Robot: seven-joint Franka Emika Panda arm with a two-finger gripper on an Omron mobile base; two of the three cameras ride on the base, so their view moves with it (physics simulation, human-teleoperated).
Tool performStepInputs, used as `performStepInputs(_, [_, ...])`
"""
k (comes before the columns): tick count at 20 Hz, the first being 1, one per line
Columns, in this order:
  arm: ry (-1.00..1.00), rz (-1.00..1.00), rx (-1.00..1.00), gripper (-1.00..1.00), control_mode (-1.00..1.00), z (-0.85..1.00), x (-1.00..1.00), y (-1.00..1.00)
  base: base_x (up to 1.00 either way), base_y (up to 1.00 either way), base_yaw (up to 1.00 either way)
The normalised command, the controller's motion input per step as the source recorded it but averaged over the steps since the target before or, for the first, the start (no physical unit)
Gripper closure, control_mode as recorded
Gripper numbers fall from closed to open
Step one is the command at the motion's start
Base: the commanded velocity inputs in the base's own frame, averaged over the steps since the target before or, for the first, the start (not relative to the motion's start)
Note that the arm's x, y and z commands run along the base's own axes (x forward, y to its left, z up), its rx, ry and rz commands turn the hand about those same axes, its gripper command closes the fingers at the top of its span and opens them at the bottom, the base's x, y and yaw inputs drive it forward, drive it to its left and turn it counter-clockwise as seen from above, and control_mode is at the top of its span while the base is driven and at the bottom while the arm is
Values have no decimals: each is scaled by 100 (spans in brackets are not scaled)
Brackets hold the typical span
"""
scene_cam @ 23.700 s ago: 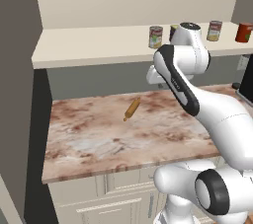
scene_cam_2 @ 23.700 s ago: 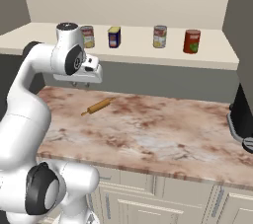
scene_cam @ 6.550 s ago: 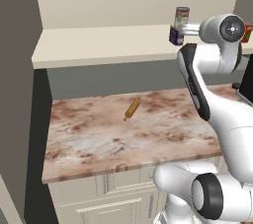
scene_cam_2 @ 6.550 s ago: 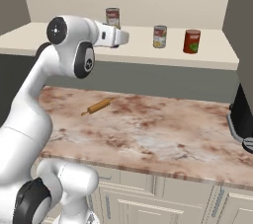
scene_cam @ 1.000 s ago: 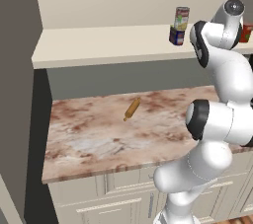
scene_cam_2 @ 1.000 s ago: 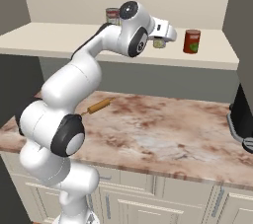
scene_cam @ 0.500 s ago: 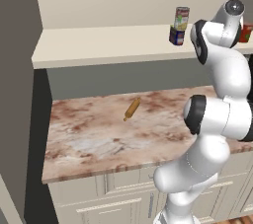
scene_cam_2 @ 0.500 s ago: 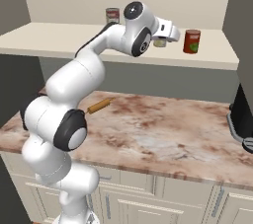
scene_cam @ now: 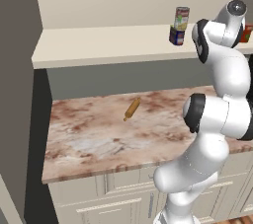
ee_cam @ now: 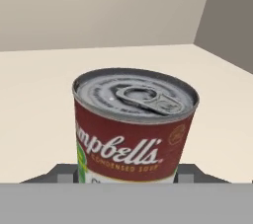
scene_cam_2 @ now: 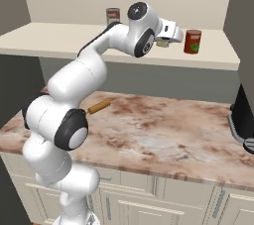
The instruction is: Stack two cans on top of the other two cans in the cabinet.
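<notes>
Cylindrical red-labelled tin [ee_cam: 134, 129], ridged silver pull-tab lid, smooth cream shelf [ee_cam: 34, 99]

**Readable lettering**

The red-and-white can [ee_cam: 134, 129] carries white script reading "…pbell's" across its red band, with a smaller line beneath, seemingly "CONDENSED SOUP". A small gold seal sits beside it, too blurred to read.
</notes>
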Motion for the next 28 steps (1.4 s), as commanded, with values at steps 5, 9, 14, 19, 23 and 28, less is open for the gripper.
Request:
performStepInputs(5, [0,0,2,100,-100,-1,-1,-1,0,0,0])
performStepInputs(9, [0,0,0,100,-100,2,-9,0,0,0,0])
performStepInputs(14, [-4,0,0,100,-100,12,-12,0,0,0,0])
performStepInputs(19, [-11,0,0,100,-100,6,-22,-1,0,0,0])
performStepInputs(23, [-15,0,0,100,-100,7,-22,0,0,0,0])
performStepInputs(28, [-8,0,-2,100,-100,22,-9,0,0,0,0])
